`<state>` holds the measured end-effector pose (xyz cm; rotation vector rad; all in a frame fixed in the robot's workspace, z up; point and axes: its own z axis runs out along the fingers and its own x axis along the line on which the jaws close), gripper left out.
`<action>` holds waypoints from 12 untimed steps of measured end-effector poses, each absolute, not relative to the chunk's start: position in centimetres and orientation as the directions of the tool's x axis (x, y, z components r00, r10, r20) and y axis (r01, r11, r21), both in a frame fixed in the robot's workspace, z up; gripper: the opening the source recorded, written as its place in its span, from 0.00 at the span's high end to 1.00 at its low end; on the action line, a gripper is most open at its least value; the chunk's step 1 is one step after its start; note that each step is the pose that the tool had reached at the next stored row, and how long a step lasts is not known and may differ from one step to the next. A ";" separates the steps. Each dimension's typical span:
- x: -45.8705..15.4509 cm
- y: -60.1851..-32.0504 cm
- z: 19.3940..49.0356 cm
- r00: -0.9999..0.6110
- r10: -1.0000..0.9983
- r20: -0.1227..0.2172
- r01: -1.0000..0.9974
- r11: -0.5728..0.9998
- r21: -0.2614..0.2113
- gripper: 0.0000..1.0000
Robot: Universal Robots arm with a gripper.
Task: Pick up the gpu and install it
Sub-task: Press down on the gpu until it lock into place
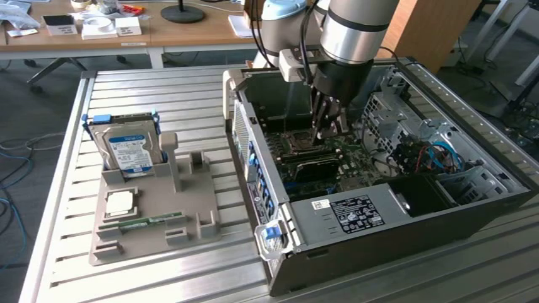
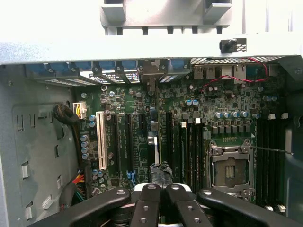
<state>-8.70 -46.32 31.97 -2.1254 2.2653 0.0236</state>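
The hand is black, and the arm above it is silver grey. The computer case is black outside with pale grey metal inside. Its motherboard is dark green, dotted with blue-topped capacitors, and carries one white slot among black ones. A thin red wire loops across it. The desk is ribbed light grey. The holder tray is beige grey. The hard drive standing in it is silver with a blue-and-white label. The RAM stick is green.
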 end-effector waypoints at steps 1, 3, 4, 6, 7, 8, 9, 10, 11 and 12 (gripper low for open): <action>-8.7 -46.3 32.0 -0.063 -0.997 -0.036 -0.998 0.064 -0.013 0.89; -8.7 -46.3 32.0 -0.063 -0.997 -0.036 -0.998 0.064 -0.013 0.89; -8.7 -46.3 32.0 -0.063 -0.997 -0.036 -0.998 0.064 -0.013 0.89; -8.7 -46.3 32.0 -0.063 -0.997 -0.036 -0.998 0.064 -0.013 0.89; -8.6 -46.3 32.0 -0.063 -0.997 -0.036 -0.998 0.064 -0.013 0.89; -8.4 -46.3 32.0 -0.063 -0.997 -0.036 -0.998 0.064 -0.013 0.89; -8.3 -46.3 32.0 -0.063 -0.997 -0.036 -0.998 0.064 -0.013 0.89; -8.3 -46.3 32.0 -0.063 -0.997 -0.036 -0.998 0.064 -0.013 0.89; -8.3 -46.3 32.0 -0.063 -0.997 -0.036 -0.998 0.064 -0.013 0.89; -8.3 -46.3 32.0 -0.064 -0.997 -0.036 -0.998 0.064 -0.013 0.89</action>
